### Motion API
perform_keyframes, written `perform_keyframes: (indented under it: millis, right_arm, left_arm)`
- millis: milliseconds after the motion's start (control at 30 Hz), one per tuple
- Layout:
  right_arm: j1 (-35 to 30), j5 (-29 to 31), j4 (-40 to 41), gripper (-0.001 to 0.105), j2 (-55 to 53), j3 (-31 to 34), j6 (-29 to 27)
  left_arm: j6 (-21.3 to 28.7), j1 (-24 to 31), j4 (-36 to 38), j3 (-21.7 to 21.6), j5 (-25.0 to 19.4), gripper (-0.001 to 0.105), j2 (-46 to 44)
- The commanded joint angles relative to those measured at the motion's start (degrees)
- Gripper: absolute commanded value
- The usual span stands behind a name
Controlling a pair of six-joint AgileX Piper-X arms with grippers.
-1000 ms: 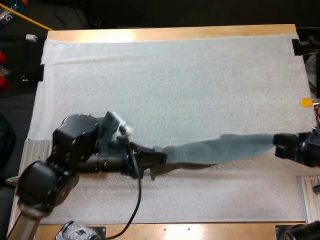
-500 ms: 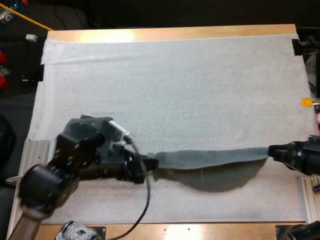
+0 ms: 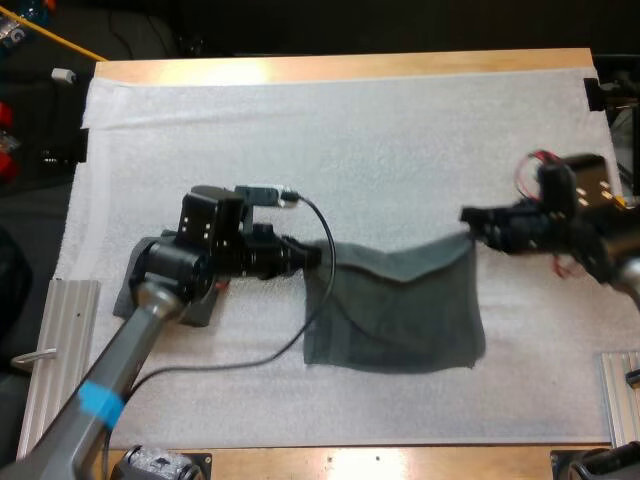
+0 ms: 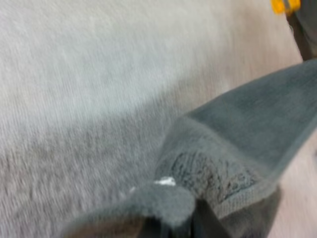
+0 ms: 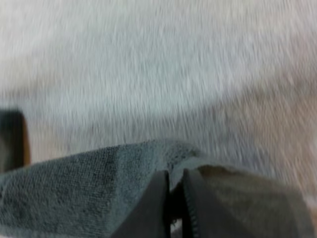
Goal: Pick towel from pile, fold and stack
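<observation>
**Bench** (image 3: 400,462): The wooden near edge is visible. A white mat (image 3: 400,130) covers nearly all of the top.

**Towel** (image 3: 395,310): One dark grey-green towel sits on the near half of the mat, right of centre. It is spread open in a rough square. The near edge looks to lie flat on the mat. The far edge is strung between the two tools and sags a little in the middle. The left arm's black cable hangs across the left side.

**Grey patch** (image 3: 200,308): A flat dark grey thing lies on the mat under the left arm, left of the towel and apart from it. The arm hides most of it, and what it is cannot be told.

**Left tool** (image 3: 316,256): It is clenched on the towel's far left corner. The arm comes in low from the near left. In the left wrist view the cloth bunches over the black fingers (image 4: 203,224). From there the hem runs off toward the other arm.

**Right tool** (image 3: 468,220): It is clenched on the towel's far right corner, slightly farther back than the left tool. The arm reaches in from the right edge. In the right wrist view the two black fingers (image 5: 154,203) stand almost together with cloth pinched between them. The towel falls away on either side over the mat.
</observation>
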Motion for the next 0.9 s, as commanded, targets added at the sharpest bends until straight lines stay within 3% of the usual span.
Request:
perform_keyframes:
  millis: [0,200,467,700,767,867]
  right_arm:
    - [0.0,0.3,-3.7,0.0,1.1,-0.1,0.8]
    - [-0.1,1.9,-14.4,0.0,9.2,-0.1,6.5]
    - [-0.1,5.2,-19.6,0.0,14.5,-0.1,7.1]
    - [-0.1,6.7,-27.6,0.001,14.8,-0.1,7.1]
    - [-0.1,6.7,-29.4,0.01,14.8,-0.1,7.7]
    - [-0.1,6.6,-32.0,0.036,14.8,-0.1,9.6]
  left_arm:
    - [-0.3,0.4,-2.4,-0.3,1.0,0.0,1.0]
    - [-1.4,2.0,-10.3,-0.3,2.1,0.0,9.8]
    - [-3.7,2.9,-19.1,-0.3,1.5,0.0,14.5]
    - [-5.4,4.6,-22.4,-0.3,-3.1,0.004,14.5]
    - [-6.2,5.6,-22.4,-0.3,-3.1,0.012,14.5]
    - [-7.8,7.1,-22.9,-0.3,-1.4,0.036,14.5]
